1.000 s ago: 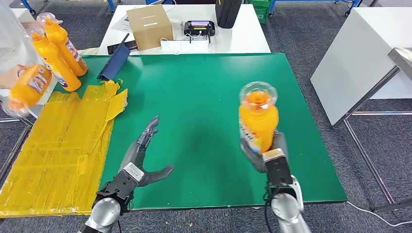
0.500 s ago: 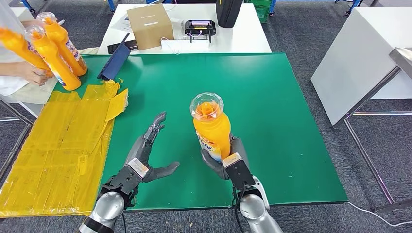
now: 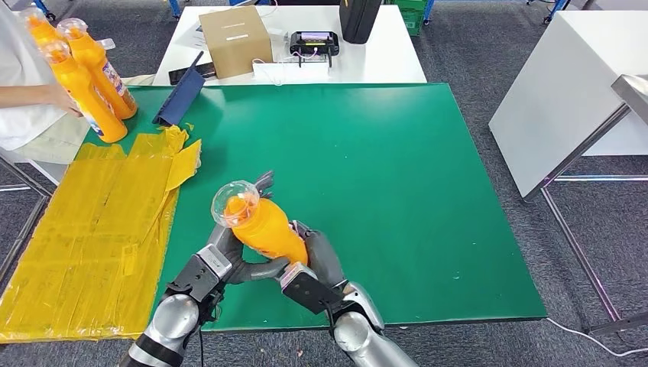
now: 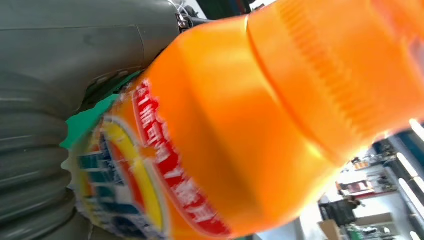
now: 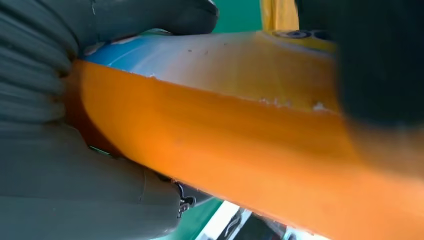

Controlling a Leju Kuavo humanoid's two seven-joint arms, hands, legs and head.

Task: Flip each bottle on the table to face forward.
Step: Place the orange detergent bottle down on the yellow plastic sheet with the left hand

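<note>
Orange bottle [image 3: 264,226], clear-capped, tilted

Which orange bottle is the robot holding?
The tilted orange bottle near the front of the green table, held by the right hand beside the left hand. The other bottles stand far off at the back-left corner, by a person.

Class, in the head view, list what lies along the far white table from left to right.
Cardboard box → black device with a screen → tall black object.
</note>
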